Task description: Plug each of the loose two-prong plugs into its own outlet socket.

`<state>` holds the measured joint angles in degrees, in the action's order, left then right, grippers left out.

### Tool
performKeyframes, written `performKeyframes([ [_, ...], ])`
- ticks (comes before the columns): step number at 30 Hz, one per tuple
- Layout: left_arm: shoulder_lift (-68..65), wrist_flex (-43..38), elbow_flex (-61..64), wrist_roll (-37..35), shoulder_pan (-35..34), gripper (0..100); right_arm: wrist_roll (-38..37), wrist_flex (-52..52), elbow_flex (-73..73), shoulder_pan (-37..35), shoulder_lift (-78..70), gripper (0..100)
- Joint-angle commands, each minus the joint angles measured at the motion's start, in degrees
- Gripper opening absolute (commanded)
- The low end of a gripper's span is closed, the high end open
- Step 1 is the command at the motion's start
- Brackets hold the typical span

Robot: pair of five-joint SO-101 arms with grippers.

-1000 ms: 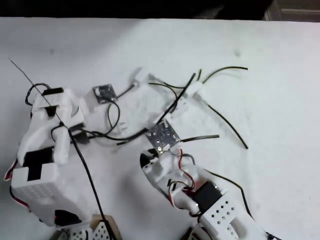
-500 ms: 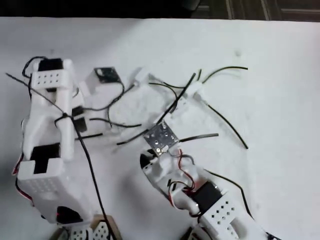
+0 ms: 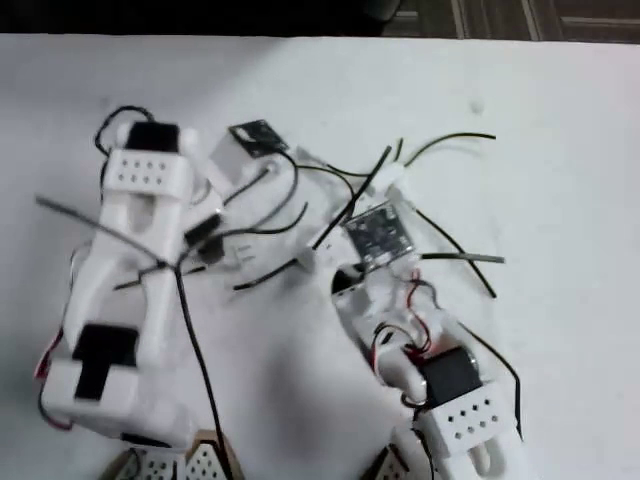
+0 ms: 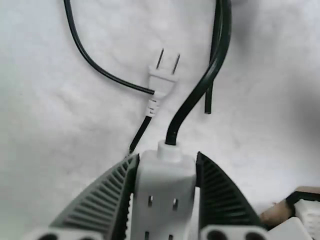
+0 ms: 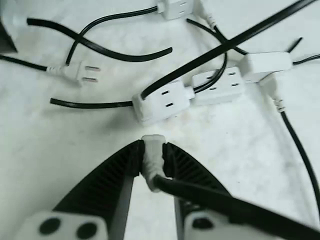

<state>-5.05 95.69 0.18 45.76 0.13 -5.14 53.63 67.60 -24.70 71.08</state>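
My left fingers [image 4: 107,197] pinched a socket [image 4: 162,187]; a loose plug [image 4: 164,76] lay beyond it on the tabletop [image 4: 50,125]. My right fingers [image 5: 115,175] pinched another plug [image 5: 152,156] by its body, near a second socket [image 5: 162,100]. Light, hard plastic, I judged; springy cords [image 5: 210,195] would tug.

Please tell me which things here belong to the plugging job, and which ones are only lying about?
For the job:
- outlet socket in the left gripper
- plug in the right gripper
- loose plug
- outlet sockets on the table

Lying about:
- brown thing by the arm bases
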Motion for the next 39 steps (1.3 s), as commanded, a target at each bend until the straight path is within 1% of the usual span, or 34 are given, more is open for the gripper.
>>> performKeyframes([
  [1, 16.3, -6.6, 11.1, -7.3, 6.2, 2, -0.6, 0.1, -3.6, 2.9, 1.2, 1.7],
  [5, 25.4, -13.7, 21.2, -12.4, 10.4, 2, -0.6, 0.0, -4.0, 4.7, 1.2, 1.7],
  [9, 28.1, -20.7, 30.6, -16.1, 14.1, 2, -0.6, 0.0, -4.0, 4.9, 1.2, 1.7],
  [12, 26.8, -26.1, 36.1, -16.9, 15.2, 2, -0.6, 0.0, -4.0, 4.6, 1.2, 1.7],
  [16, 22.5, -32.5, 40.6, -16.9, 14.7, 2, -0.6, 0.0, -3.9, 4.6, 1.2, 1.7],
  [23, 10.8, -41.4, 42.0, -18.0, 12.0, 2, -0.6, 0.0, -3.7, 4.5, 1.1, 1.7],
  [27, 9.2, -39.9, 39.0, -21.3, 10.5, 2, -0.6, 0.0, -3.7, 4.5, 1.0, 1.7],
  [35, 9.7, -39.6, 40.8, -21.1, 10.9, 3, -0.6, 0.0, -3.6, 4.5, 0.7, 1.7],
  [37, 10.0, -38.9, 40.7, -21.2, 10.9, 9, -0.6, 0.0, -3.6, 4.5, 0.7, 1.7],
  [39, 11.7, -37.5, 40.8, -21.4, 10.7, 17, -0.6, 0.0, -3.6, 4.5, 0.7, 1.7],
])
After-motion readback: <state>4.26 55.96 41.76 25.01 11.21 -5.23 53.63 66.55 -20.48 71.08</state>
